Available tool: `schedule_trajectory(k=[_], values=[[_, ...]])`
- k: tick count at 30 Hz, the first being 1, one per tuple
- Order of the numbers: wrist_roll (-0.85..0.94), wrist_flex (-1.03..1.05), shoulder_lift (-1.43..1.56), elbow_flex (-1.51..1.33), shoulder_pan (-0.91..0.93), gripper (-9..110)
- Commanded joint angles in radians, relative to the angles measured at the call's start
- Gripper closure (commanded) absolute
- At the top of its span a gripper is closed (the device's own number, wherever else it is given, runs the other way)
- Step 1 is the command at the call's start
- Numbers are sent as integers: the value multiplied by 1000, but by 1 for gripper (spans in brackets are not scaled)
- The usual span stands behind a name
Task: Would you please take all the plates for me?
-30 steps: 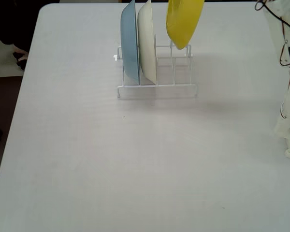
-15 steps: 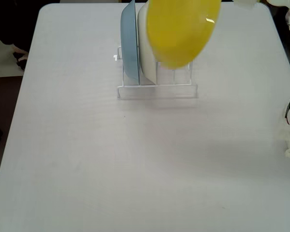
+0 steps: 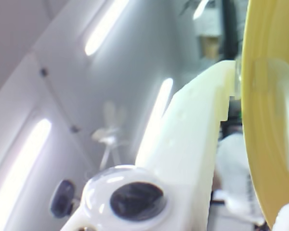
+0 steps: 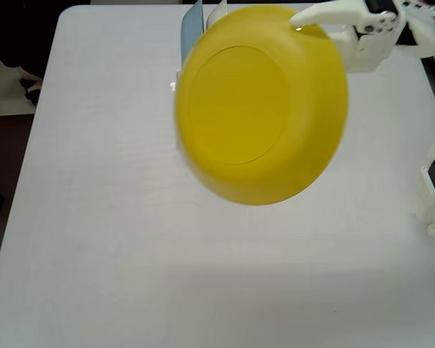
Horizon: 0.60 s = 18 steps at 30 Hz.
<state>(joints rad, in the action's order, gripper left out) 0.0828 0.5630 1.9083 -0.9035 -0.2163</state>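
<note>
Your pincer [image 4: 302, 27] is clamped on only the rim of the yellow plate [image 4: 261, 101], held high above the tabletop [image 4: 94, 217], so a quick swing may shake it loose.

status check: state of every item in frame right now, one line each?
yellow plate: off the rack, held by its rim, underside facing the fixed camera.
gripper: shut on the yellow plate's rim.
light blue plate: mostly hidden behind the yellow plate, only its top edge shows.
white plate: mostly hidden, only its top edge shows.
table: bare in front.
</note>
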Motion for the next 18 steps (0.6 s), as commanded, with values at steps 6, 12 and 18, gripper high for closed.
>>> schedule_trajectory(k=[6,12,18], values=[[3,-500,54,-276,-21,102],[-5,-667,6,-348,-20,102],[-14,-680,-8,-348,-17,102]])
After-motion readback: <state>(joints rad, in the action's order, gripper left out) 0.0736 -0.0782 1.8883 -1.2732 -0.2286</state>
